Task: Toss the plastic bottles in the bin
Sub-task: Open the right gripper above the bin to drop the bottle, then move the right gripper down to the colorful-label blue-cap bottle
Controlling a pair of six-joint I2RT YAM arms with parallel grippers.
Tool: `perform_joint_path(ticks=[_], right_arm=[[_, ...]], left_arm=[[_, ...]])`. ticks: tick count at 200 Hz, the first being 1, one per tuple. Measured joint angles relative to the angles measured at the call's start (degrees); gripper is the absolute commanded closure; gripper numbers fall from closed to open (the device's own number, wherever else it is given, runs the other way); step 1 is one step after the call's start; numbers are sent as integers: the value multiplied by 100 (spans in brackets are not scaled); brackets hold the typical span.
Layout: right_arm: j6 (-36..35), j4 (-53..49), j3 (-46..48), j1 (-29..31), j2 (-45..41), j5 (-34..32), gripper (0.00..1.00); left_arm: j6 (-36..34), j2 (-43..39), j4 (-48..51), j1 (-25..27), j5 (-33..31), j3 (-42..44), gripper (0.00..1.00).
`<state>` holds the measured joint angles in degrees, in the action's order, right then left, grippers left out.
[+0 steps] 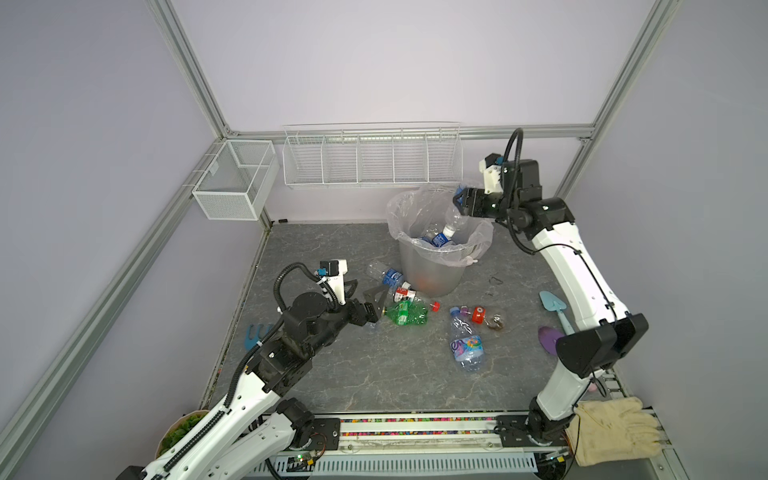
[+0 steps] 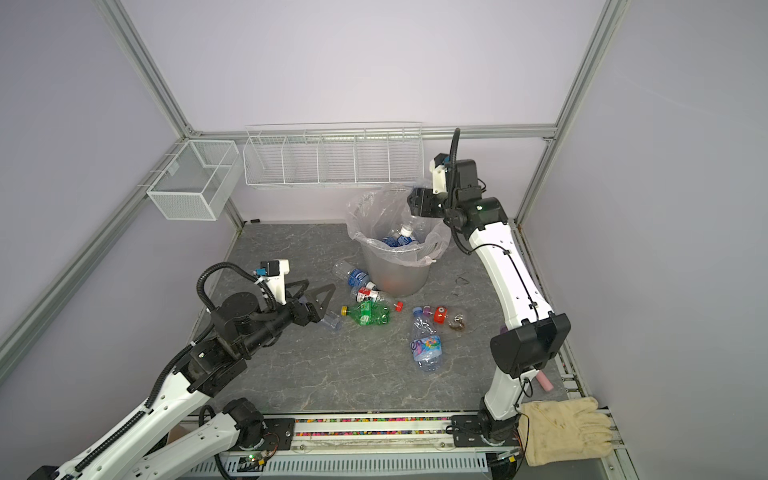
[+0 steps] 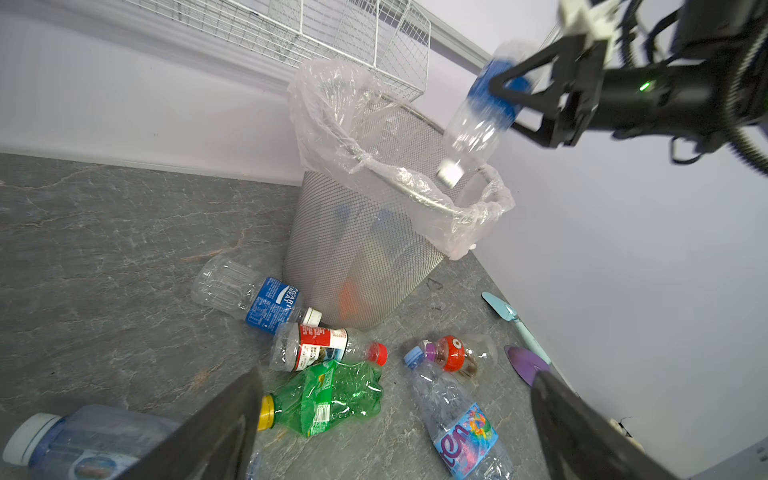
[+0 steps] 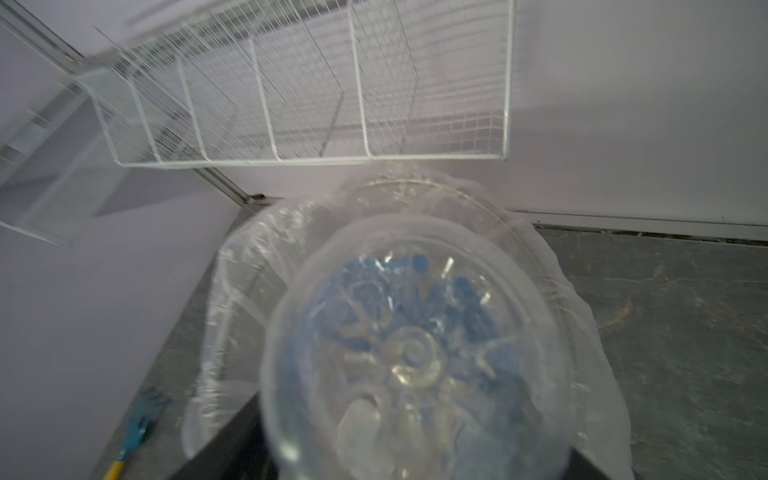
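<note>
Right up close to the right wrist camera is the round, see-through bottom of a blue-label bottle point(image 4: 415, 353). It looks blurry. From the left wrist camera this bottle tips cap down over the bin point(image 3: 357, 257), between the two fingers of the right hand point(image 3: 505, 104). I cannot tell if that hand is squeezing it or has let it go.

More bottles in the bin point(image 1: 436, 240) show in both top views. The bin stands at the back of the grey counter point(image 1: 374, 374), with a clear bag over its rim.

The left hand point(image 2: 322, 284) hangs low with its fingers spread wide, and it grips nothing. A white-cap bottle point(image 3: 95, 440) lies just by it. The green bottle point(image 1: 405, 313) lies right in front of it. A red-label bottle point(image 1: 405, 296) and a second blue-label bottle point(image 1: 388, 276) lie beside the bin. A rainbow-label bottle point(image 1: 467, 347) and a small red bottle point(image 1: 482, 316) lie nearer the middle.
</note>
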<state>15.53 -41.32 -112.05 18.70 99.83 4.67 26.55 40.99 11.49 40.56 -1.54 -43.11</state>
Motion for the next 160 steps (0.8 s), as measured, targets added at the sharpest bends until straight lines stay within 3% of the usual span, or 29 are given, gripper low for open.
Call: perform_joint_path(ticks=[19,62,160], right_arm=[[-55,-57,758,96,-560,-236,12],[-98,201,520,142,-1611,-223,12],[-70,282,1753,173,-2470,-168,12]], left_arm=[[0,-203,13,0,-87,136,0],[0,105,48,0,-120,188,0],[219,131,127,0,-614,188,1]])
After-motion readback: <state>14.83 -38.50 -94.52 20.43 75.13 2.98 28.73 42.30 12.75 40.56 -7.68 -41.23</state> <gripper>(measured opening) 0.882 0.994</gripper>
